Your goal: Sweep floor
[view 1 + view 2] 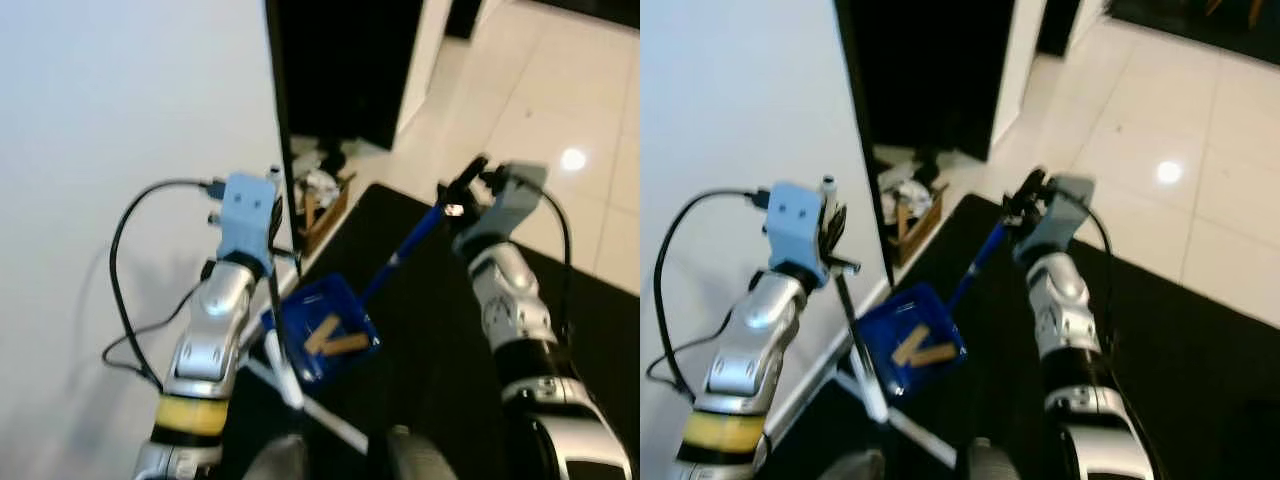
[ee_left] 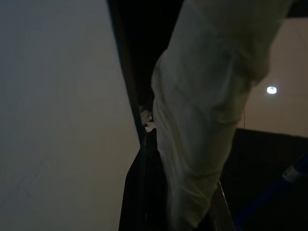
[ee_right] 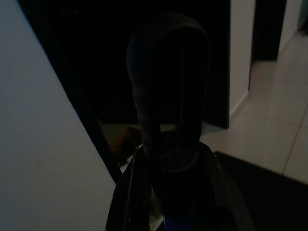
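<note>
A blue dustpan (image 1: 318,305) rests on the black mat (image 1: 440,340) with two or three wooden pieces (image 1: 335,340) lying in it. Its long blue handle (image 1: 405,245) slants up to my right gripper (image 1: 460,190), which is shut on the handle's dark top end (image 3: 168,96). My left gripper (image 1: 275,215) is raised beside the white wall and shut on a thin broom handle (image 1: 278,340) that runs down past the dustpan's left side. In the left wrist view the pale handle (image 2: 202,120) stands between the fingers. The broom's head is hidden.
A white wall (image 1: 120,120) rises close on the left, ending at a dark doorway (image 1: 340,60). A wooden crate with clutter (image 1: 322,198) sits at the doorway's foot. Glossy pale tiles (image 1: 560,100) stretch beyond the mat to the right.
</note>
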`<state>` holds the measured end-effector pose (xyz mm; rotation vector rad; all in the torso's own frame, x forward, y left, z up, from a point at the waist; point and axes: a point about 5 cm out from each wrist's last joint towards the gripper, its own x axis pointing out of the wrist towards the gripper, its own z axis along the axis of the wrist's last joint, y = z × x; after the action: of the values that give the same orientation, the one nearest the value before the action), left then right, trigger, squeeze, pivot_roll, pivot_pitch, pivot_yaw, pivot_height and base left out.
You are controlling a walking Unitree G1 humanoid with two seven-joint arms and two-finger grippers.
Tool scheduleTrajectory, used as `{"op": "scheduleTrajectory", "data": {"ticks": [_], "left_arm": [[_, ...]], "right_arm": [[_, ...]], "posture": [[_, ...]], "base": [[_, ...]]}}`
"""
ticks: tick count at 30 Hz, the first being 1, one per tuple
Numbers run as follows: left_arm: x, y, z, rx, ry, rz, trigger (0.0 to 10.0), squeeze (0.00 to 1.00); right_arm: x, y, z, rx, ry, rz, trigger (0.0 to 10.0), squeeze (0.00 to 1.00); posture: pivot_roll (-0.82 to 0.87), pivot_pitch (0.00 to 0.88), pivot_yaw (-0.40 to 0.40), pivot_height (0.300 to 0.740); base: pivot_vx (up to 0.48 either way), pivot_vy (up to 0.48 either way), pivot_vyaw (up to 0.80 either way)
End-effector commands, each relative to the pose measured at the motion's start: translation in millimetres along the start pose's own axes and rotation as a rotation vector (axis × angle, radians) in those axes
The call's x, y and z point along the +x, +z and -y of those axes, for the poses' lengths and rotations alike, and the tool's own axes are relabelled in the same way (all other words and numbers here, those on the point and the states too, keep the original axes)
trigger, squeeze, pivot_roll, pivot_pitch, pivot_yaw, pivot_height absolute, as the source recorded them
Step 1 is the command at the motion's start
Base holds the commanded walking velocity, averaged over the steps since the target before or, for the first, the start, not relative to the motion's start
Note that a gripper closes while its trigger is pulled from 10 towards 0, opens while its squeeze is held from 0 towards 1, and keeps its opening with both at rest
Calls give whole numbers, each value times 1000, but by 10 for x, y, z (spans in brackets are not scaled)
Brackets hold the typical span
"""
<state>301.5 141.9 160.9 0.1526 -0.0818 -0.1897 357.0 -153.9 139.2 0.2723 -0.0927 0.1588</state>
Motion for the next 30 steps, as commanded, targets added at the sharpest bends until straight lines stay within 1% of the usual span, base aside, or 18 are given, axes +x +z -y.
{"op": "scheduleTrajectory", "data": {"ticks": [1,17,30], "left_arm": [[1,63,42,-33,-20,47,10000,0],[14,69,47,-33,-27,49,10000,0],[23,72,53,-35,-29,51,10000,0]], "right_arm": [[1,-42,-82,71,17,1,10000,0],[0,-41,-73,75,11,2,10000,0],[4,-43,-76,74,12,1,10000,0]], "posture": [[39,99,-32,740],[37,99,-30,740],[35,100,-30,740]], "base": [[394,0,-419],[389,0,-452],[387,0,-541]]}}
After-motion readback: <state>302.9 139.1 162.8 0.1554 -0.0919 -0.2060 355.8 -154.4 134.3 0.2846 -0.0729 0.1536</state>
